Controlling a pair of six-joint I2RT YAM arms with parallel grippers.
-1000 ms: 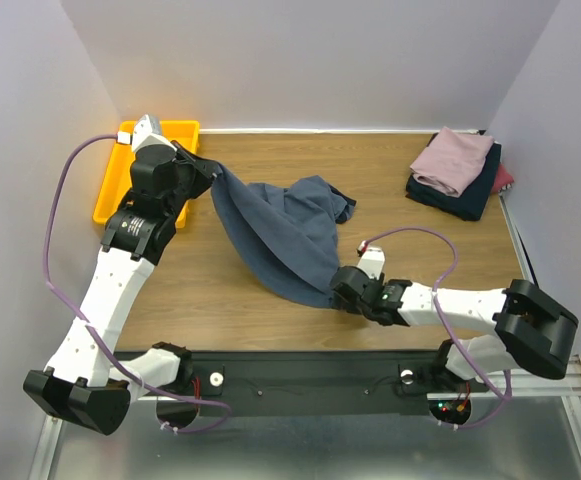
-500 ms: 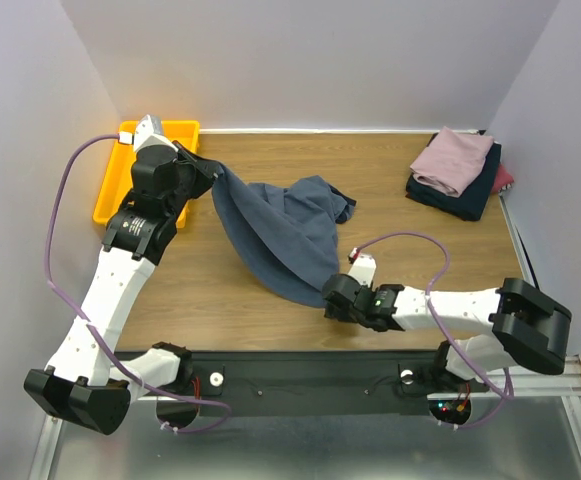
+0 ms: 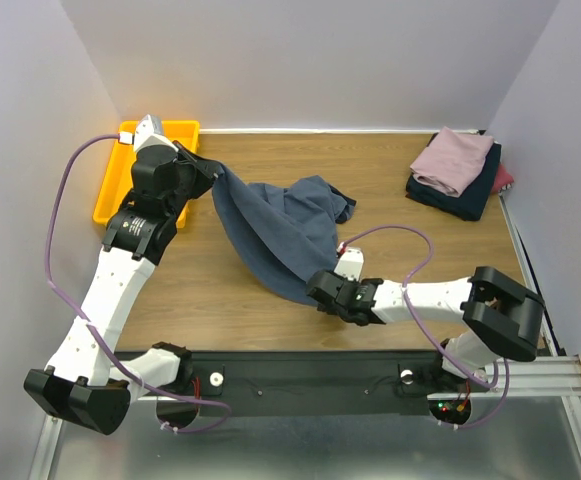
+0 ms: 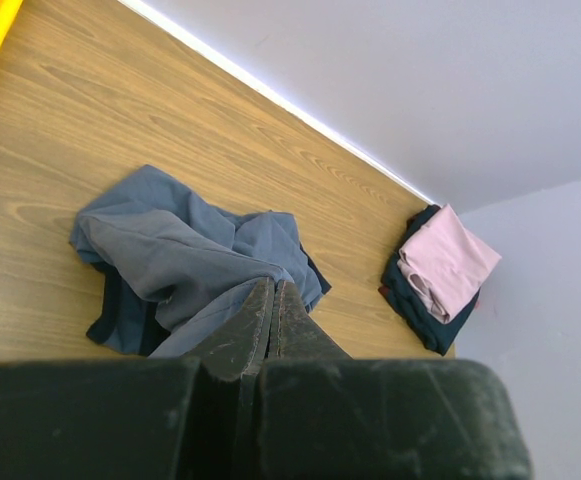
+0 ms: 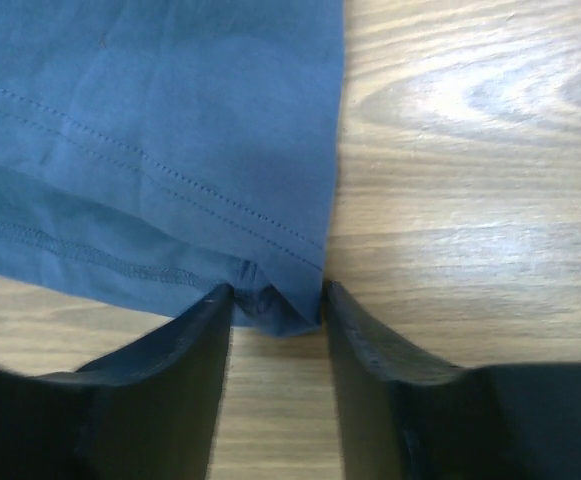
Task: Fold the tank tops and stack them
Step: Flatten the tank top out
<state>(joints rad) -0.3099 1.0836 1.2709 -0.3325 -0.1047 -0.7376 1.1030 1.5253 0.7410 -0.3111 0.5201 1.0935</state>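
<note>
The slate-blue tank top (image 3: 285, 232) hangs stretched from my left gripper (image 3: 211, 173) down to the table. The left gripper is shut on its upper edge, raised near the table's back left. In the left wrist view the shut gripper (image 4: 273, 292) points over the bunched cloth (image 4: 185, 250). My right gripper (image 3: 317, 288) is low on the table at the cloth's near corner. In the right wrist view it (image 5: 276, 300) is open, and the hemmed corner (image 5: 270, 305) lies between the two fingers. The mauve-pink top (image 3: 453, 160) lies folded on the navy one (image 3: 460, 200), with the maroon one (image 3: 504, 179) under them.
A yellow tray (image 3: 110, 195) stands at the back left, behind my left arm. The folded stack sits at the back right by the wall and also shows in the left wrist view (image 4: 448, 262). A wooden table (image 3: 220, 290) and white walls enclose the space.
My right gripper has slid left along the table to the cloth's near corner. The left arm and the cloth have hardly moved.
</note>
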